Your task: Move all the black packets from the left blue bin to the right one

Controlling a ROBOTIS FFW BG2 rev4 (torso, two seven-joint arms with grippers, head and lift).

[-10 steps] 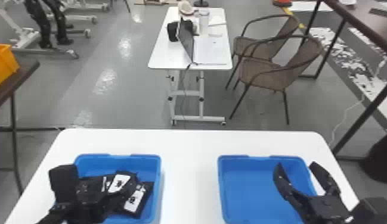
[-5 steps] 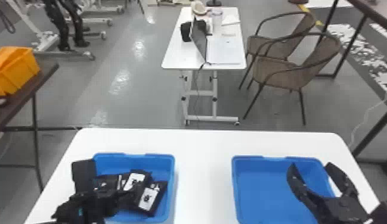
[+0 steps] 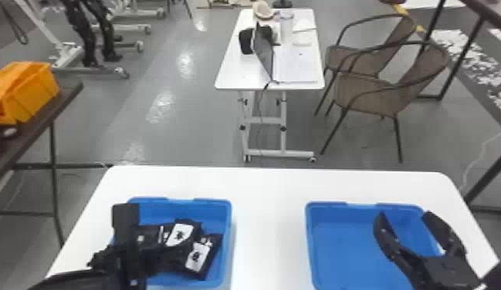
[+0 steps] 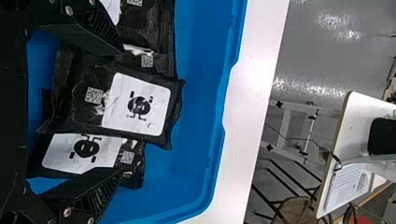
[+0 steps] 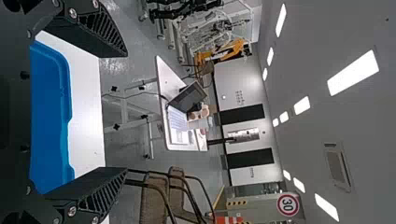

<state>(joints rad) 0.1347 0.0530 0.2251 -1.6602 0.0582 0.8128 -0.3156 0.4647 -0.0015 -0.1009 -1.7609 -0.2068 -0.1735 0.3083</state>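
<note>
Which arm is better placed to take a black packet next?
Left, I think: the open left tool is over the left blue bin, close to black packets; the right tool is over the right blue bin.

In the head view, you have an orange crate point(image 3: 37, 92) on a dark table point(image 3: 29, 133) at left, wheeled frames point(image 3: 87, 70) at upper left, a laptop point(image 3: 264, 54) on a white desk point(image 3: 234, 73) at top centre, and two brown armchairs point(image 3: 373, 94) at upper right.

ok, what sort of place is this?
Likely a robotics lab or workshop: black, robot-like legs beside a wheeled frame, a laptop on a white desk.
</note>
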